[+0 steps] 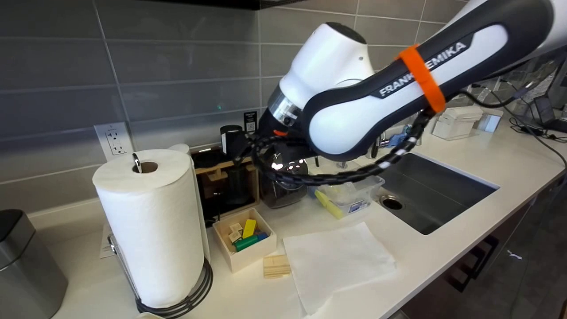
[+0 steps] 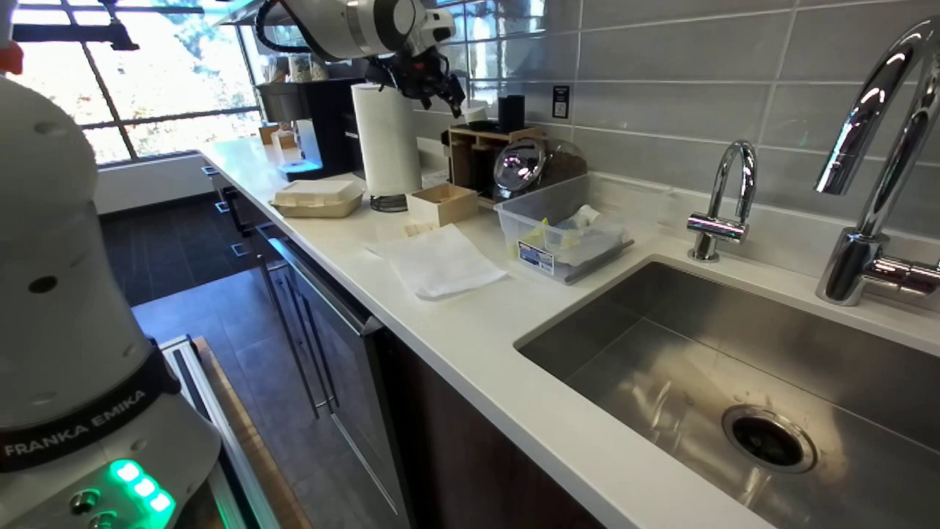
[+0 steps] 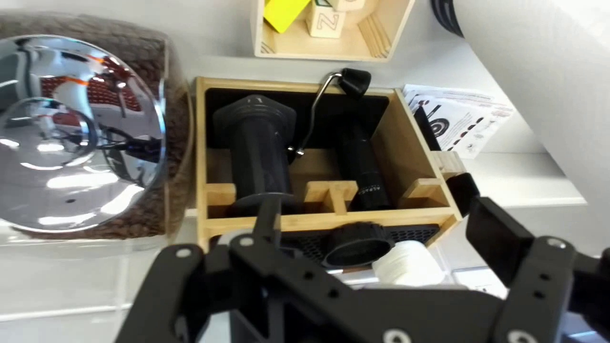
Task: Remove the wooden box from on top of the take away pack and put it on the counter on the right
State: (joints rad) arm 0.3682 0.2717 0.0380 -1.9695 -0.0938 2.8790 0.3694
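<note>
Wooden box [image 3: 310, 46] set on counter [image 2: 470, 330], apart from take away pack [image 2: 317, 198].
In wrist view, box seen at 12 o'clock from gripper [image 3: 381, 221], jaws spread, nothing held; retreat likely.

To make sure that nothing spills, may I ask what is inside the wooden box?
The wooden box holds a yellow block, a green piece, a blue piece and pale blocks. Whatever may lie beneath them is covered.
</note>
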